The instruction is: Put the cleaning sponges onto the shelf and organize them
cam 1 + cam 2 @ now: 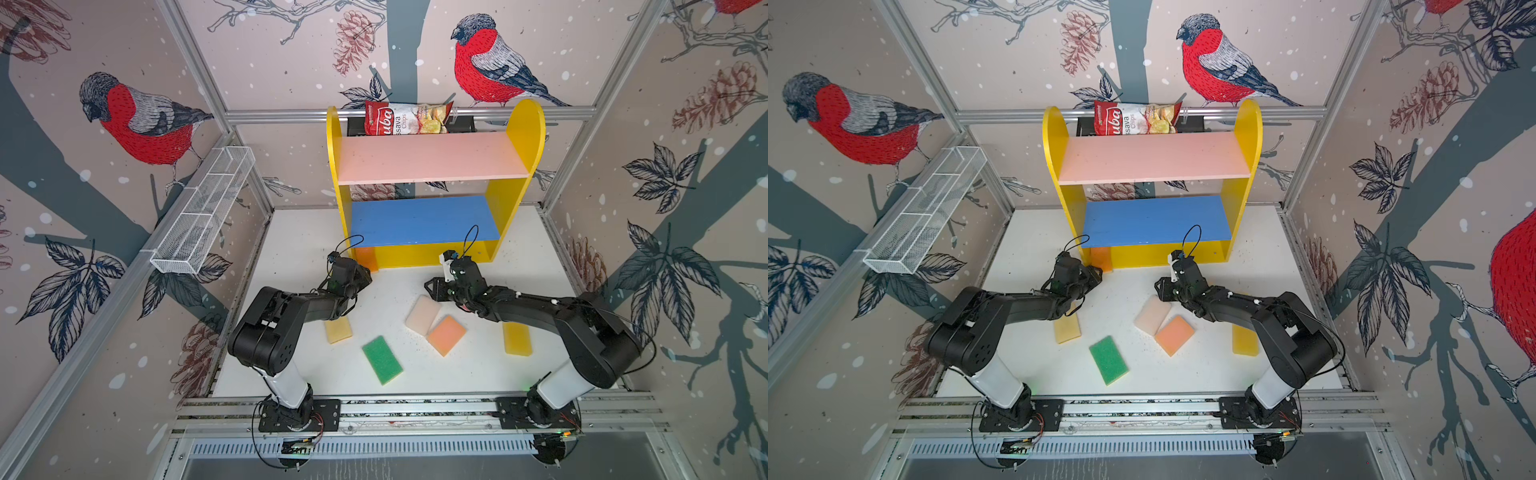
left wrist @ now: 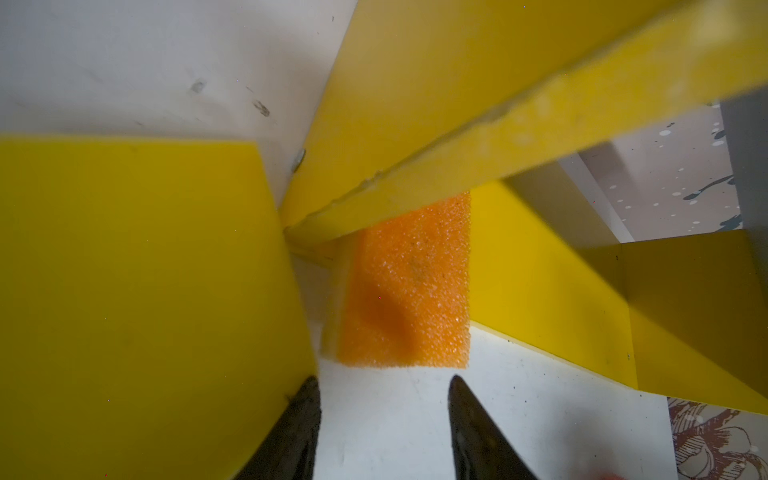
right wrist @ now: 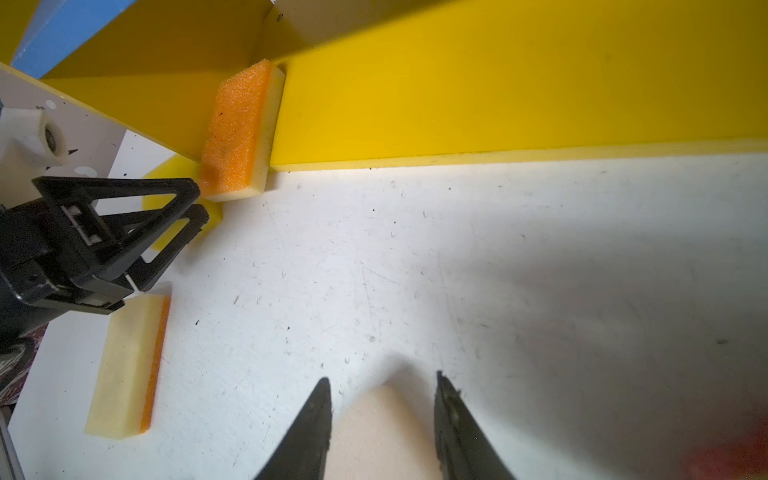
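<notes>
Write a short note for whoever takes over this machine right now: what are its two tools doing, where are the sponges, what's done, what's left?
Left tool: open, empty, just in front of the orange sponge.
Right tool: open, above a corner of the cream sponge, not closed on it.
Done: orange sponge stands on edge in the shelf's bottom left corner, partly sticking out.
Left to do: at least seven lie on the table: pale yellow sponge partly under the left arm, green sponge, cream sponge, salmon sponge, yellow sponge, another yellow one by the left tool, red one under the right arm.
No sponge shows on the pink board or blue board.
</notes>
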`<state>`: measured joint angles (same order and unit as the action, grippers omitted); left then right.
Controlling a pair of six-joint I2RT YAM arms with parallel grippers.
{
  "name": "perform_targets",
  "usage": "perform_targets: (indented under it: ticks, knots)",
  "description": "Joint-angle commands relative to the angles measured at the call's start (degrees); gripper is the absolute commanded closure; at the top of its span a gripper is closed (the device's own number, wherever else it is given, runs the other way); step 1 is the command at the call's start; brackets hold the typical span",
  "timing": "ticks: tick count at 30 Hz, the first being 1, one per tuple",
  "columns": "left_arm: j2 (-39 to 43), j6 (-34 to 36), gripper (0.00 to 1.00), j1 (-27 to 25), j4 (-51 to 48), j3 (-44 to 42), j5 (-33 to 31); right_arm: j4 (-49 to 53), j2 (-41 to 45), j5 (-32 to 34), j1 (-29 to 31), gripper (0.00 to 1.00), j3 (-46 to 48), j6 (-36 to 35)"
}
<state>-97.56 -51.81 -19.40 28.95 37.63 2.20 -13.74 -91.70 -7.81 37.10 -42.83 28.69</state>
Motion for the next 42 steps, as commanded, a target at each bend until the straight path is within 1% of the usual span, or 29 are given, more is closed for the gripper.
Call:
perform_targets:
  ticks: [1,6,8,12,15,17,19,21,24,26,28,30,33,37,42]
  knots:
    - [-0.7,-1.3,0.52,0.5,4.5,-0.1,3.0,-0.5,0.5,-0.1,0.0,0.59,0.0,0.1]
    - [1.7,-0.2,0.52,2.3,2.6,-1.6,1.5,-0.4,0.5,0.1,-0.1,0.59,0.0,-0.2]
    - [2.9,0.4,0.5,3.7,1.7,-2.5,1.4,-0.6,0.3,0.1,-0.2,0.59,0.0,-0.2]
    - [5.5,1.5,0.5,6.6,0.2,-4.7,1.3,-0.7,0.0,-0.3,-0.3,0.59,0.0,-0.2]
    - [7.9,3.2,0.5,8.9,-3.4,-5.3,-0.3,-0.7,0.1,-0.3,-0.4,0.59,0.0,-0.2]
    - [9.8,4.4,0.49,10.4,-4.5,-5.8,-0.1,-0.7,0.1,-0.4,-0.4,0.59,0.0,-0.3]
    - [11.7,5.2,0.48,10.5,-6.4,-5.2,-0.3,-0.7,0.0,-0.4,-0.5,0.59,-0.1,-0.3]
    - [12.9,5.2,0.45,10.3,-7.1,-4.7,1.2,-0.7,-0.2,-0.5,-0.5,0.59,-0.2,-0.3]
    - [13.6,5.1,0.43,8.0,-8.4,-3.3,2.5,-1.0,-0.8,-1.1,-0.5,0.59,-0.7,0.1]
    - [13.3,5.2,0.43,5.0,-9.1,-2.4,2.6,-0.9,-1.5,-1.6,-0.5,0.59,-1.2,0.3]
    - [11.9,4.6,0.46,2.6,-8.9,-2.1,3.2,-0.9,-1.8,-1.9,-0.5,0.59,-1.7,0.7]
    - [9.9,2.7,0.49,2.3,-6.6,-3.1,4.8,-1.1,-1.8,-2.1,-0.5,0.59,-1.7,0.8]
    - [6.9,0.5,0.5,2.3,-2.1,-4.7,5.9,-0.7,-1.5,-2.0,-0.4,0.59,-1.8,0.7]
    - [2.0,-1.2,0.45,2.4,2.6,-3.9,6.5,0.3,-1.0,-1.5,-0.5,0.59,-1.7,0.1]
    - [-2.9,-3.9,0.44,2.3,9.7,-2.4,8.3,0.3,-0.3,-0.8,-0.5,0.59,-0.9,0.3]
